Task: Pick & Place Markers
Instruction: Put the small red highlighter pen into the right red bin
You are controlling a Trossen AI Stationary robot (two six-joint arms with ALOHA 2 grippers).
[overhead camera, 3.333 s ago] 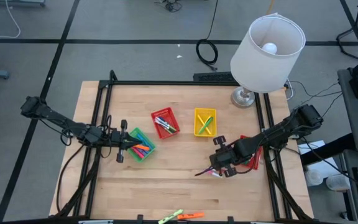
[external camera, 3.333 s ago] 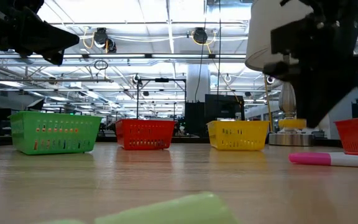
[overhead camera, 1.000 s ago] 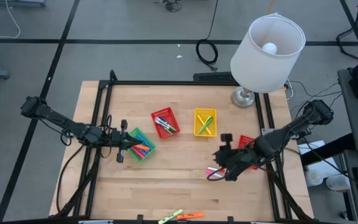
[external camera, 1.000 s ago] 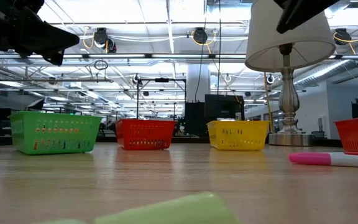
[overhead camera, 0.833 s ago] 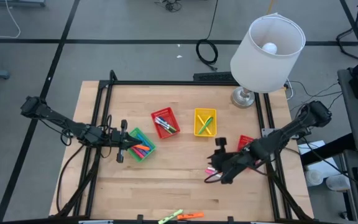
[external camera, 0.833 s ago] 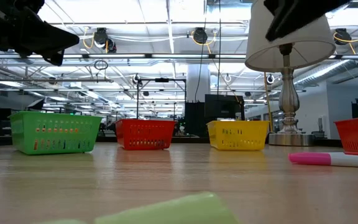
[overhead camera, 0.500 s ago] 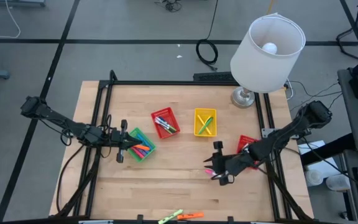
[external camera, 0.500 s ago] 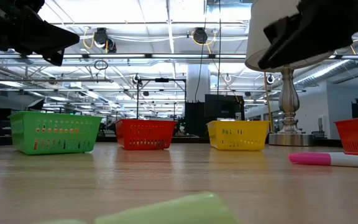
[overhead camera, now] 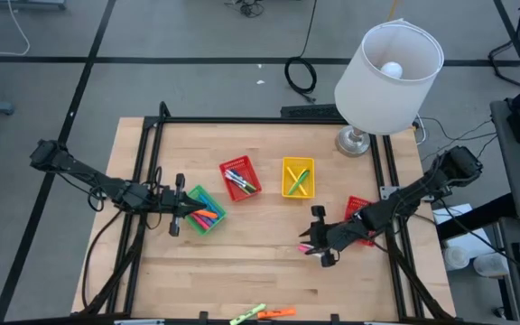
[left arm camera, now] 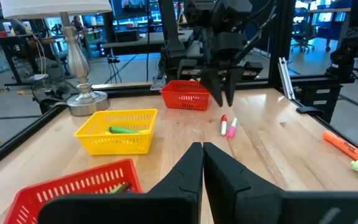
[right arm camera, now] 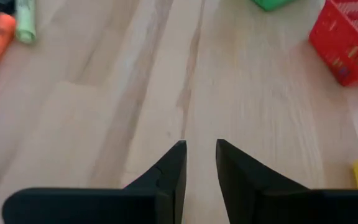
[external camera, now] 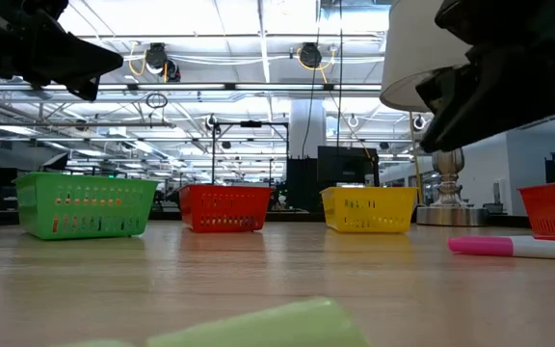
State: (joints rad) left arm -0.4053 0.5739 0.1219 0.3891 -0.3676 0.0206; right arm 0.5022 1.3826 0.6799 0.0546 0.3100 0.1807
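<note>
We see the right gripper (overhead camera: 315,242) hovering above the table (overhead camera: 242,271), right of centre, with a pink marker (left arm camera: 232,129) and a red-tipped white marker (left arm camera: 224,124) lying side by side on the wood just below it. In its wrist view the fingers (right arm camera: 169,171) are released, a narrow gap between them and nothing held. The left gripper (overhead camera: 175,218) waits at the left edge of the green basket (overhead camera: 206,210), which holds several markers; its fingers (left arm camera: 188,171) are clenched together, empty. We also find markers in the red basket (overhead camera: 240,178) and the yellow basket (overhead camera: 298,177) farther back. A green marker (overhead camera: 245,315) and an orange marker (overhead camera: 279,312) lie at the near edge. A second red basket (overhead camera: 357,209) sits at the right, beside the right arm.
</note>
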